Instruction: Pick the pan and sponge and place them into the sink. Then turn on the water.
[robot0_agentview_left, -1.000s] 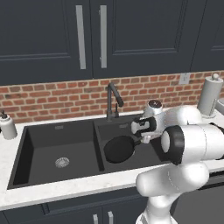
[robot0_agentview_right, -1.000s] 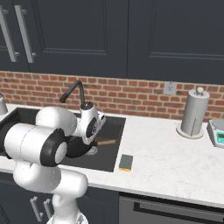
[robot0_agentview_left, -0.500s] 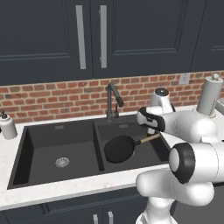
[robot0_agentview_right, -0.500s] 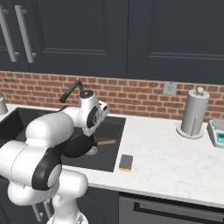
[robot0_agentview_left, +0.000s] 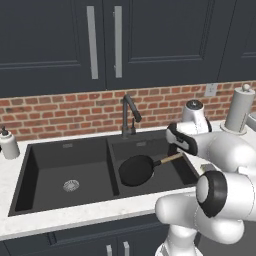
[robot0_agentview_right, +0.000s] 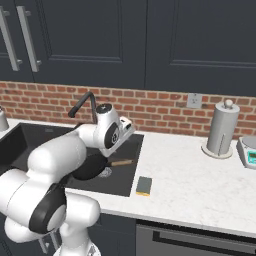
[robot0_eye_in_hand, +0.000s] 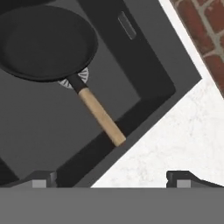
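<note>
The black pan (robot0_agentview_left: 136, 170) lies flat in the right basin of the sink (robot0_agentview_left: 50, 170), its wooden handle (robot0_eye_in_hand: 100, 116) slanting up against the basin's right wall. It also shows from the right base (robot0_agentview_right: 92, 167) and from the hand (robot0_eye_in_hand: 43, 41). My gripper (robot0_eye_in_hand: 111, 178) hovers open above the sink's right rim, apart from the handle, with nothing between its fingertips; the hand (robot0_agentview_right: 120, 131) sits over the basin's far right corner. The yellow sponge (robot0_agentview_right: 144, 186) rests on the white counter just right of the sink (robot0_agentview_right: 127, 167). No water runs from the dark faucet (robot0_agentview_left: 127, 112).
A paper towel roll (robot0_agentview_right: 221, 129) and a small scale (robot0_agentview_right: 248, 150) stand at the back right of the counter. A soap bottle (robot0_agentview_left: 7, 145) is left of the sink. Brick backsplash and dark cabinets rise behind.
The gripper has let go of the pan's handle, lifted and drawn back to the right. The pan now rests in the right basin.
</note>
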